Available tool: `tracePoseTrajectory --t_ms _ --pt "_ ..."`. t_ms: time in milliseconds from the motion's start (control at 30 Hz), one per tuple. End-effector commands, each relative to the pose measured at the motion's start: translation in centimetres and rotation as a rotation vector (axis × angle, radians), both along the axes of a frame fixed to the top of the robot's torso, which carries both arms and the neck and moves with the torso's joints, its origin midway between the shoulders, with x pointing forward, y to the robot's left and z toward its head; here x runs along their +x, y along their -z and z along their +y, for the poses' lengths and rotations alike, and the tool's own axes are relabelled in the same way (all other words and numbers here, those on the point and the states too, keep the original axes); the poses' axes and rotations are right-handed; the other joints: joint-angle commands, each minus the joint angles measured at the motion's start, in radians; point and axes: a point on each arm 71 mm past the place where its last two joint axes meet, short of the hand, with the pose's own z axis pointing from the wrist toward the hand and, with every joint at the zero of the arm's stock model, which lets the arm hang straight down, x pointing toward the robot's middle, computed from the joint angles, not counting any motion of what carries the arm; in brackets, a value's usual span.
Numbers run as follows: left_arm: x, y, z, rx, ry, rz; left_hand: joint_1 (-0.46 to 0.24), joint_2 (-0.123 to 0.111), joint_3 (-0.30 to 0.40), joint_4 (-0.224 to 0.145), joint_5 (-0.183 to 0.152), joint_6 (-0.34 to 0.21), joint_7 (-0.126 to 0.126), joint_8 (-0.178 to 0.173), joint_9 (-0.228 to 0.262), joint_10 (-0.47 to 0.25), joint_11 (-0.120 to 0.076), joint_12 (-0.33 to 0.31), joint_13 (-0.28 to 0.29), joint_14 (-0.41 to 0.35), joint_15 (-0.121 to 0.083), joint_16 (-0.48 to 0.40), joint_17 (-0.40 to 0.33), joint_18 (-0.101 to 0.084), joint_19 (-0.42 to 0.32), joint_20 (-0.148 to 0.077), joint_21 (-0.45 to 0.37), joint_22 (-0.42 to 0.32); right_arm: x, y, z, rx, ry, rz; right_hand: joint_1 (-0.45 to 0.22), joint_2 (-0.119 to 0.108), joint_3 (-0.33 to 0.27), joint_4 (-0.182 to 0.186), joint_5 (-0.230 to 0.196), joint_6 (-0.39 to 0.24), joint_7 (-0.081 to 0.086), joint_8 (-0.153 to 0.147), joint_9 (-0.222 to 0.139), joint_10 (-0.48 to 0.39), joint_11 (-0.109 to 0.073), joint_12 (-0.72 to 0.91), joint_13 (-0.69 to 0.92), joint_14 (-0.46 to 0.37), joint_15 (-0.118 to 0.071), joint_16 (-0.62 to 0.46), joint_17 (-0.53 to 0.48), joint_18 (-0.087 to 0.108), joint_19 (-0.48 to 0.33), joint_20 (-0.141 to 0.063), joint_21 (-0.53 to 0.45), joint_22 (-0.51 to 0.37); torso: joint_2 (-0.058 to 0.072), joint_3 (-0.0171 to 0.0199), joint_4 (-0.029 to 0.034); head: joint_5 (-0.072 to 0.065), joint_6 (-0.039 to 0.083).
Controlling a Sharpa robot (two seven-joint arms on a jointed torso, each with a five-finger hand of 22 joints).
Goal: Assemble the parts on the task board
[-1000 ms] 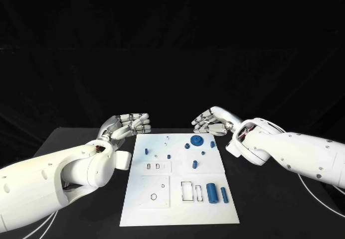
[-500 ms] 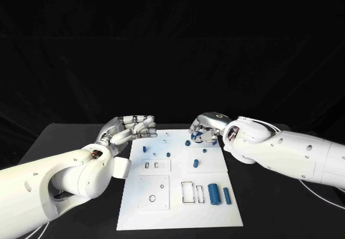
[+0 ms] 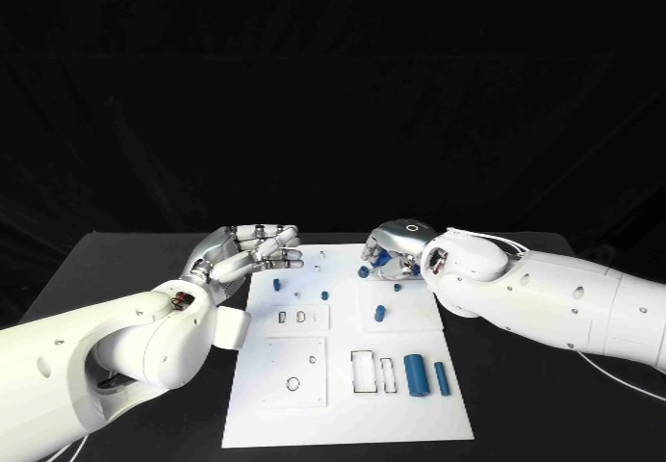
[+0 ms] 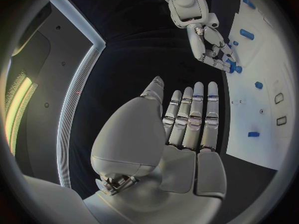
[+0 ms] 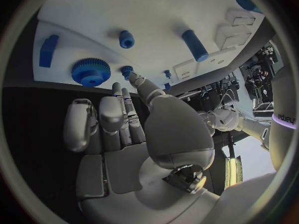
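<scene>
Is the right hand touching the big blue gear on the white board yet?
Apart. The right wrist view shows the silver right hand with bare white board between its fingertips and the toothed blue gear.

The flat white rectangular task board is evenly and brightly lit from above, while everything behind it is lost in near-black. Soft highlights are seen on the glossy white arm shells beside it. Strong fisheye bending is shown toward both wrist circles' rims.
</scene>
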Motion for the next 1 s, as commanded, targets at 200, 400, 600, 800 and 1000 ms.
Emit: tracePoseTrajectory --t_ms 200,400,600,800,1000 --pt "0.00 -0.49 -0.15 -0.003 0.024 -0.017 0.008 -0.001 -0.004 -0.004 0.002 0.004 0.000 -0.008 -0.001 0.004 0.000 -0.007 -0.002 -0.006 0.003 -0.008 0.002 0.013 0.011 -0.002 0.006 0.002 0.15 0.24 0.15 -0.051 0.009 0.006 -0.004 -0.012 0.015 0.007 0.008 0.005 -0.003 -0.002 0.002 -0.002 -0.002 0.001 0.001 0.032 0.003 0.031 0.027 -0.014 0.008 0.001 0.015 0.024 0.012 -0.0017 0.0044 0.009 0.005" --pt "0.05 -0.61 -0.03 -0.001 0.022 -0.019 0.007 -0.001 -0.005 -0.003 0.002 0.003 0.001 -0.009 -0.002 0.003 0.000 -0.008 -0.002 -0.007 0.004 -0.009 0.002 0.012 0.011 -0.002 0.007 0.002 0.10 0.20 0.36 -0.042 0.001 0.002 -0.005 -0.012 0.026 0.016 0.013 0.011 -0.004 -0.001 0.004 0.011 -0.004 0.006 0.003 0.035 0.002 0.071 0.068 -0.020 0.025 0.001 0.040 0.064 0.015 -0.0016 0.0032 0.011 0.010" --pt "0.14 -0.74 0.07 0.000 0.020 -0.020 0.007 -0.001 -0.005 -0.003 0.002 0.003 0.001 -0.010 -0.002 0.003 0.000 -0.009 -0.002 -0.007 0.004 -0.010 0.002 0.012 0.011 -0.002 0.007 0.003 0.08 0.19 0.69 -0.039 -0.005 0.002 -0.005 -0.012 0.033 0.021 0.013 0.013 -0.004 -0.002 0.004 0.019 -0.006 0.008 0.004 0.036 0.001 0.088 0.084 -0.023 0.031 0.001 0.050 0.080 0.019 -0.0011 0.0029 0.009 0.013" --pt "0.18 -0.81 0.11 0.000 0.020 -0.021 0.007 -0.001 -0.005 -0.003 0.002 0.002 0.001 -0.010 -0.002 0.002 0.001 -0.010 -0.002 -0.008 0.005 -0.011 0.002 0.012 0.011 -0.003 0.008 0.003 0.19 0.24 0.76 -0.042 -0.004 0.006 -0.006 -0.013 0.038 0.026 0.011 0.015 -0.005 -0.001 0.004 0.025 -0.007 0.009 0.005 0.035 0.000 0.097 0.091 -0.024 0.035 0.000 0.055 0.089 0.020 -0.0004 0.0025 0.005 0.012" --pt "0.22 -0.87 0.18 0.001 0.020 -0.022 0.007 -0.001 -0.006 -0.003 0.002 0.002 0.001 -0.011 -0.002 0.002 0.001 -0.010 -0.002 -0.009 0.005 -0.011 0.002 0.012 0.011 -0.003 0.008 0.003 0.23 0.29 0.95 -0.043 -0.006 0.013 -0.005 -0.013 0.043 0.029 0.010 0.018 -0.005 -0.001 0.005 0.031 -0.009 0.011 0.005 0.037 0.000 0.113 0.109 -0.027 0.042 0.000 0.065 0.106 0.024 -0.0002 0.0014 0.010 0.014"
